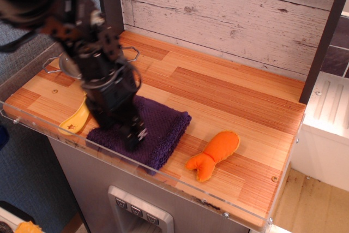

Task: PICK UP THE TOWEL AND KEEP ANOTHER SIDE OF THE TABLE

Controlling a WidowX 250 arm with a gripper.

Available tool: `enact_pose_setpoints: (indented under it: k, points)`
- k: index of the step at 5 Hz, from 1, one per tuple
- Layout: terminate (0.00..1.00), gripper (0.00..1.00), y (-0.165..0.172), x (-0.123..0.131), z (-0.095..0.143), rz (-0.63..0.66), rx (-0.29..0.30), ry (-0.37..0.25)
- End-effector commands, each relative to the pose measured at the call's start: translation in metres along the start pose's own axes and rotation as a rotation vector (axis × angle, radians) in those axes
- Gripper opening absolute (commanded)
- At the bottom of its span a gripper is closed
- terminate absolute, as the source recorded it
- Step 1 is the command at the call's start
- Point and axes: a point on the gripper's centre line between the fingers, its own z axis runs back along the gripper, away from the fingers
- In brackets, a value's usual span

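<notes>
The dark purple towel (158, 129) lies on the front left part of the wood-plank table (234, 88), its front edge near the clear acrylic rim (180, 181). My black gripper (119, 130) points down onto the towel's left half. Its fingers (132, 137) press into the cloth. The arm hides the towel's left part.
A steel bowl (130, 52) stands at the back left, mostly hidden behind my arm. A yellow brush (76, 120) lies just left of the towel. An orange plush toy (215, 154) lies to the towel's right. A dark post (110, 1) stands at the back left.
</notes>
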Motion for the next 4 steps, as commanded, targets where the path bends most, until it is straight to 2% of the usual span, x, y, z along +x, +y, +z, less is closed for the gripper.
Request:
enact_pose_setpoints:
  k: [1, 2, 3, 4]
  points:
    - [0.0, 1.0, 0.01, 0.018, 0.047, 0.016, 0.021, -0.147]
    - [0.0, 1.0, 0.005, 0.043, 0.091, -0.005, 0.038, -0.22]
    - [0.0, 1.0, 0.0, 0.046, 0.132, 0.028, 0.082, -0.198]
    - [0.0, 1.0, 0.005, 0.05, 0.138, 0.142, 0.087, -0.1]
